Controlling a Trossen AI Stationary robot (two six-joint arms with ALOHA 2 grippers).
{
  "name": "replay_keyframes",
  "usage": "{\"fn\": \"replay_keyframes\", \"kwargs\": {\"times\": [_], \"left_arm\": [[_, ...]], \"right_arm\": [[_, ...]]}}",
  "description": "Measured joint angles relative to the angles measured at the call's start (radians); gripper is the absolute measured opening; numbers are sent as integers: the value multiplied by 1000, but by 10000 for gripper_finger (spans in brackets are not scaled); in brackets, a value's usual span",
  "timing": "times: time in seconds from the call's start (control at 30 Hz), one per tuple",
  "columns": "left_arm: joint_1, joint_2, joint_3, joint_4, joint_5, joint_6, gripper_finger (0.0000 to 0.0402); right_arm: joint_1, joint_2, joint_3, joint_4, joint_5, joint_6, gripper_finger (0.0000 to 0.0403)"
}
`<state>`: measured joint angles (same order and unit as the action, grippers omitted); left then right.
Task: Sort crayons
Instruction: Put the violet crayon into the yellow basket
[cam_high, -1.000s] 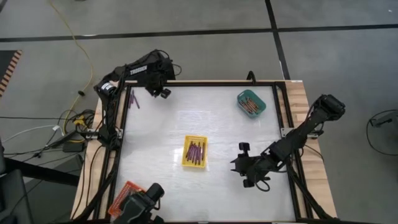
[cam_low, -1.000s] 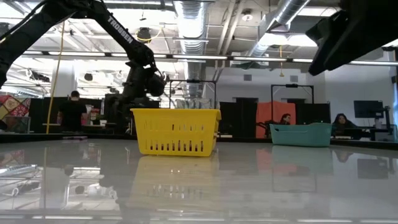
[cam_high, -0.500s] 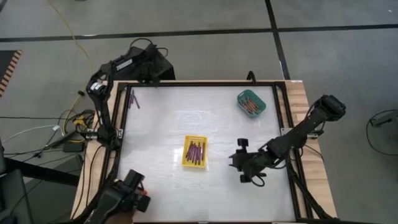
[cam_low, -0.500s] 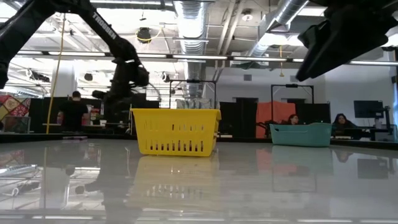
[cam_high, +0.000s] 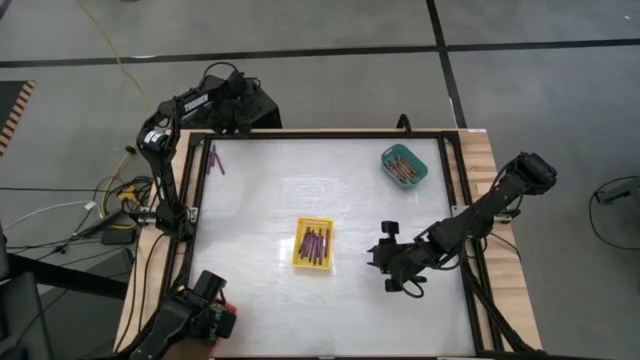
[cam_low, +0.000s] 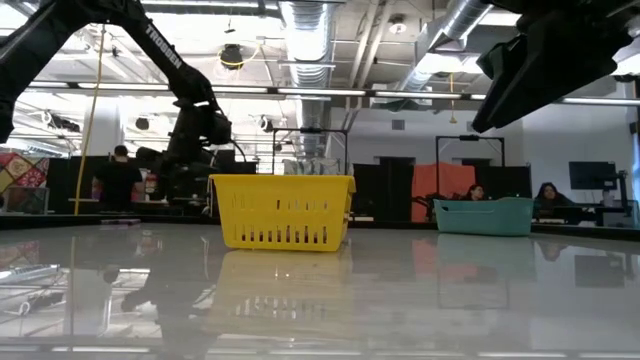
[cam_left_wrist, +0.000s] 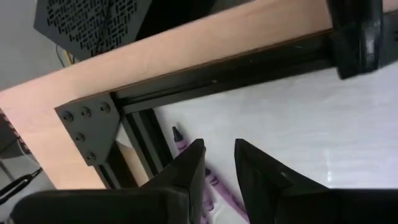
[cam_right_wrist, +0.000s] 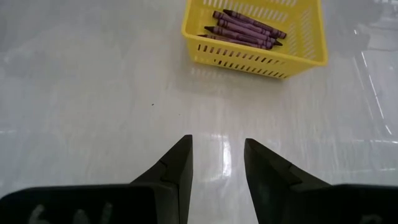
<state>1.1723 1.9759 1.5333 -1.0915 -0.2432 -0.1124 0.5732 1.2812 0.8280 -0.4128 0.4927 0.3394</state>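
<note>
Purple crayons at the table's ten o'clock corner could skid away from the left gripper's slightly parted fingers.

Right tool fingers apart over bare white table, yellow tray ahead holding purple crayons
</note>
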Motion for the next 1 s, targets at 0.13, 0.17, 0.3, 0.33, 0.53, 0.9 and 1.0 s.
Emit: {"fn": "replay_keyframes", "kwargs": {"times": [0.13, 0.17, 0.3, 0.33, 0.53, 0.9, 1.0], "left_arm": [[-1, 0, 0, -20, 102, 23, 89], [-1, 0, 0, -18, 143, 23, 91], [-26, -20, 0, -20, 283, 36, 98], [-41, -31, 0, -25, 312, 37, 98], [-211, -123, -16, -80, 324, 39, 99], [-274, -422, -465, 54, 211, -153, 99], [-228, -538, -596, 102, 253, -206, 99]], "right_arm": [[0, 0, 0, -1, 1, -8, 138], [0, 0, 0, -1, 1, -9, 138], [0, 0, 0, -1, 1, -9, 138], [0, 0, 0, -1, 2, -8, 138], [0, 0, 0, 6, 5, -9, 138], [18, 0, 0, 29, 6, -26, 138], [32, 0, 0, 35, 6, -26, 138]]}}
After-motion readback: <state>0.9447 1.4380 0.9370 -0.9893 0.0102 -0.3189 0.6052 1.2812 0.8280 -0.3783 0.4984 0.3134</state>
